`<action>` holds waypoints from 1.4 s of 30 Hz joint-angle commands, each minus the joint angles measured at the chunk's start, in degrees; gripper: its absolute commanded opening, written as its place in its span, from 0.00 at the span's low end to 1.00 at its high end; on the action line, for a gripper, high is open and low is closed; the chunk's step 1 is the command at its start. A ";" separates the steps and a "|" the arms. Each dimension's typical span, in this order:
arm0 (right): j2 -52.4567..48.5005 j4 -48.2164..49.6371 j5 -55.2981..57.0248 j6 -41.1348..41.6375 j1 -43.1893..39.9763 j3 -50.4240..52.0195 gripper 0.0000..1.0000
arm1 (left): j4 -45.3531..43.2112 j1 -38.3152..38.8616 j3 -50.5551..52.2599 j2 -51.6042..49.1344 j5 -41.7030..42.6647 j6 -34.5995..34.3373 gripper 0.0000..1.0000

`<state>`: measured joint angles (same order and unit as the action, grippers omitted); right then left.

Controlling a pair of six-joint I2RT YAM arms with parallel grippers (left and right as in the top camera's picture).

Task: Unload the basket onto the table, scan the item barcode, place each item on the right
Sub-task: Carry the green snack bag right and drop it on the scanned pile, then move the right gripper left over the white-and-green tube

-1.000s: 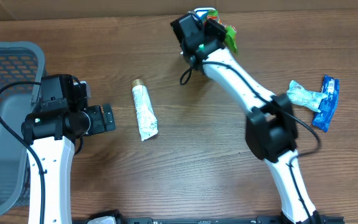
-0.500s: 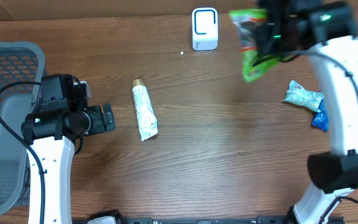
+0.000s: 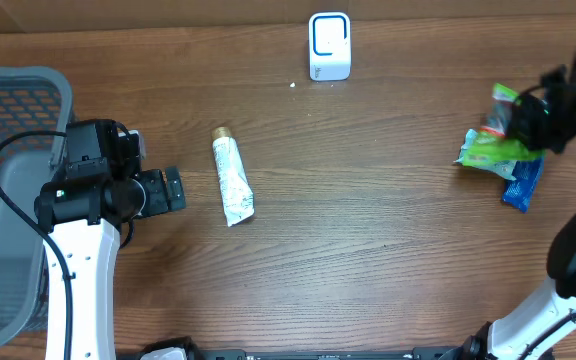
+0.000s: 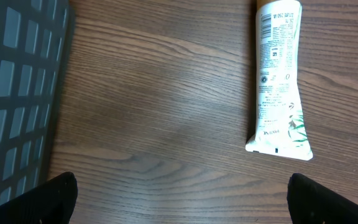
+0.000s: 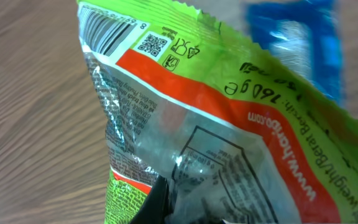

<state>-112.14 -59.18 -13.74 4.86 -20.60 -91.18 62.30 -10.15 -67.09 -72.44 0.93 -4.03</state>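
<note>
1. From overhead, the green snack bag (image 3: 500, 140) is seen clamped in the closed right pincer (image 3: 533, 120) at the right edge of the table (image 3: 368, 240). It is held over a blue packet (image 3: 523, 185), well apart from the white scanner (image 3: 329, 46) at the far edge.
2. Only in the right wrist view can the bag's print be read: a barcode, a QR code and "160 g", upside down.
3. The left pincer (image 3: 171, 190) is held wide open between the grey basket (image 3: 8, 110) and a white tube (image 3: 232, 180).
4. The tube's small print is shown in the left wrist view but cannot be read.
</note>
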 commanded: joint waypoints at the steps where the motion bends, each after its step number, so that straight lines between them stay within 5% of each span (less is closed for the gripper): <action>1: 1.11 2.25 -1.97 2.45 -1.49 2.49 0.04 | 0.02 0.07 -0.04 0.13 0.57 1.07 1.00; 3: 1.11 2.51 -1.77 2.43 -1.64 3.08 0.09 | 0.00 0.07 -0.04 0.13 0.57 1.07 1.00; 7: 1.14 1.86 -1.88 2.45 -1.64 2.82 0.66 | 0.00 0.07 -0.04 0.13 0.57 1.07 0.99; 17: 5.60 -7.87 -6.62 -0.15 1.75 -8.44 0.73 | 0.00 0.07 -0.04 0.13 0.57 1.05 1.00; 19: 6.45 -10.21 -8.87 -0.11 3.43 -11.65 0.84 | 0.00 0.07 -0.04 0.13 0.57 1.07 1.00; 20: 6.73 -10.97 -11.39 -0.13 4.57 -13.05 1.00 | 0.02 0.07 -0.04 0.13 0.57 1.07 1.00; 27: 6.32 -7.23 -30.45 -0.13 15.56 -12.44 1.00 | 0.00 0.07 -0.04 0.13 0.57 1.07 1.00; 42: -1.42 12.13 -12.17 3.15 51.01 -8.50 0.91 | 0.00 0.07 -0.04 0.13 0.57 1.07 0.99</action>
<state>-110.65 -48.75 -30.81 6.44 26.94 -100.16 62.30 -10.15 -67.09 -72.44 0.93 -4.03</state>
